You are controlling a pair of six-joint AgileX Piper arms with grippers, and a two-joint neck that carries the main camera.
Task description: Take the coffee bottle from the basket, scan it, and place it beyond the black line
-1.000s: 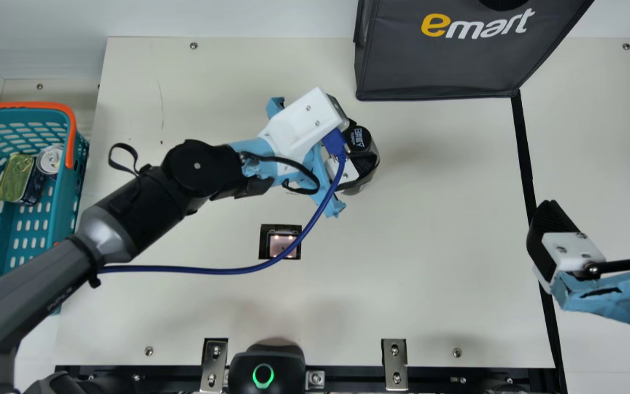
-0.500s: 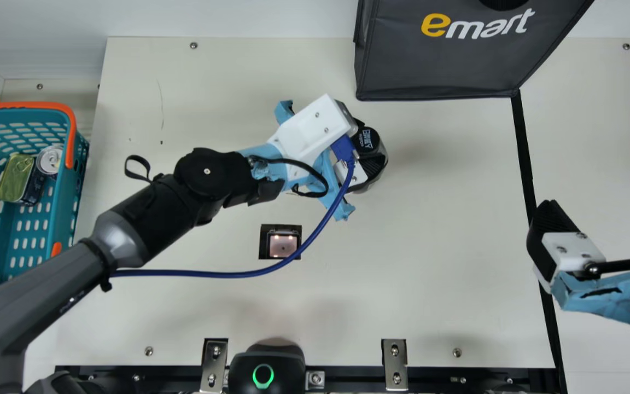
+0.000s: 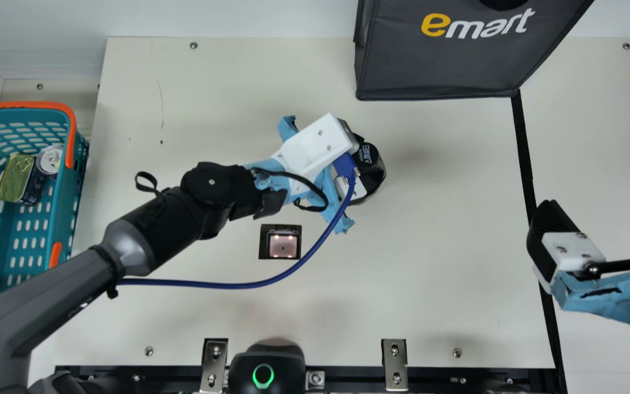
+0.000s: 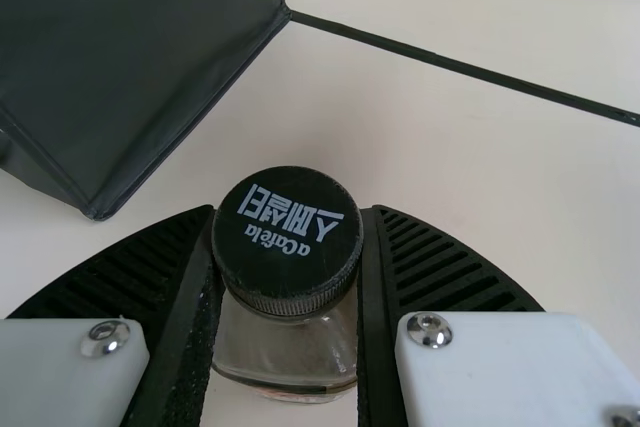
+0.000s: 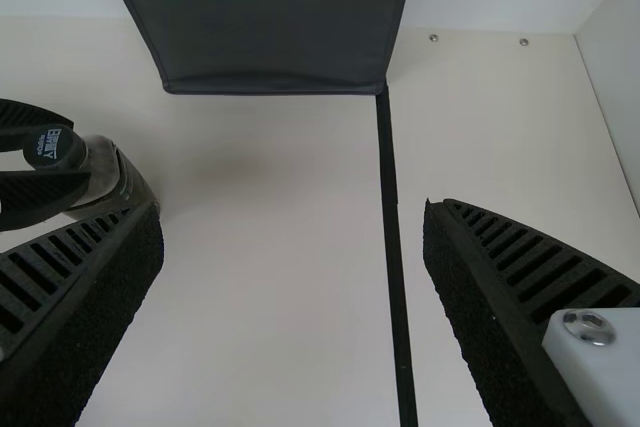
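Near mid-table in the main view, my left gripper (image 3: 363, 164) is shut on the coffee bottle (image 3: 368, 154), whose dark cap faces the camera. The left wrist view has the bottle (image 4: 288, 242) pinched upright between both fingers of the left gripper (image 4: 288, 277). The black line (image 3: 524, 148) runs down the table well to the bottle's right. Standing open over that line is my right gripper (image 3: 602, 224), its fingers wide apart with nothing between them; the right wrist view has this gripper (image 5: 295, 247) too, with the held bottle (image 5: 105, 172) off beyond one finger.
The scanner window (image 3: 283, 245) lies in the table below the left gripper, with the blue cable (image 3: 315, 246) beside it. A teal basket (image 3: 66, 202) at the left holds a few cans. A dark bag (image 3: 446, 65) stands at the back, by the line's far end.
My left arm has dipped a little and shifted slightly toward the table's front edge, carrying the bottle along. My right arm has kept still.
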